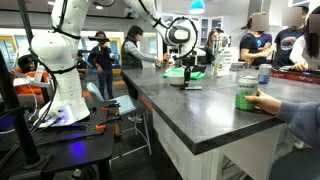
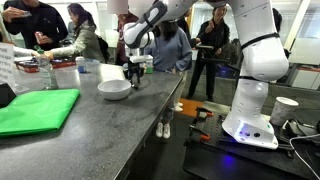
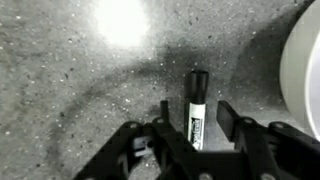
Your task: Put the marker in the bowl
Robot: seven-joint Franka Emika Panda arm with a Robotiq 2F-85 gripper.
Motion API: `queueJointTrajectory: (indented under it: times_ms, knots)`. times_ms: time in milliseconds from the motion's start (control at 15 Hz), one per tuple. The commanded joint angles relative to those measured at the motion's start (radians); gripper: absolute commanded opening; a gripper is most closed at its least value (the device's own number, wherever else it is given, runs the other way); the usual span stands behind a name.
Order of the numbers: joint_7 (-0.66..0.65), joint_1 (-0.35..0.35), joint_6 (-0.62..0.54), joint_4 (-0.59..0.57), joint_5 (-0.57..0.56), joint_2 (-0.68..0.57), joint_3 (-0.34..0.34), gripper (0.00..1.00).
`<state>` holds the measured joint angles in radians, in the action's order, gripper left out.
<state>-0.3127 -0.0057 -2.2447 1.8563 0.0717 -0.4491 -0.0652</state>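
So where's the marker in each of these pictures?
Exterior view: too small to pick out; look below the gripper, far along the counter.
Exterior view: again not discernible; look below the gripper, just right of the bowl.
Wrist view: the marker lies lower centre on the speckled counter, between the open fingers; the bowl fills the right edge.
Shared landmark: the gripper.

Mounted off an end of the bench (image 1: pixel 190 110) in an exterior view, near surface height, looking along its length; white arm base (image 1: pixel 62 90) at left, hand (image 1: pixel 183 62) far off. Mounted facing roughly the opposite way in an exterior view, somewhat nearer, arm base at right, bowl (image 2: pixel 114 89) mid-frame. Shared by both: bench top, arm base, hand. Wrist view aimed straight down, very close to the bench: marker (image 3: pixel 197 105), fingers (image 3: pixel 228 118), bowl edge at right.
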Motion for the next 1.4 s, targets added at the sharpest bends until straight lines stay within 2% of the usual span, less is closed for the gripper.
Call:
queueJointTrajectory:
  times_ms: [0, 67, 133, 200, 467, 533, 667, 933, 1333]
  knots:
    - [0.0, -0.003, -0.001, -0.038, 0.013, -0.041, -0.002, 0.58]
    - [-0.001, -0.002, -0.001, -0.045, 0.01, -0.051, -0.003, 0.58]
    - [0.0, -0.001, -0.005, -0.049, 0.01, -0.059, -0.002, 0.5]
    - [0.001, 0.0, -0.009, -0.053, 0.008, -0.065, -0.003, 0.34]
    - [-0.002, 0.006, -0.025, -0.059, 0.004, -0.058, -0.004, 0.04]
    - [-0.002, 0.006, -0.027, -0.06, 0.004, -0.056, -0.004, 0.0]
    - [-0.005, 0.004, -0.03, -0.059, 0.008, -0.048, -0.006, 0.05]
    - [-0.019, 0.019, -0.061, -0.015, -0.007, 0.035, -0.01, 0.05]
    - [0.003, 0.065, 0.033, 0.05, -0.016, 0.224, 0.045, 0.05]
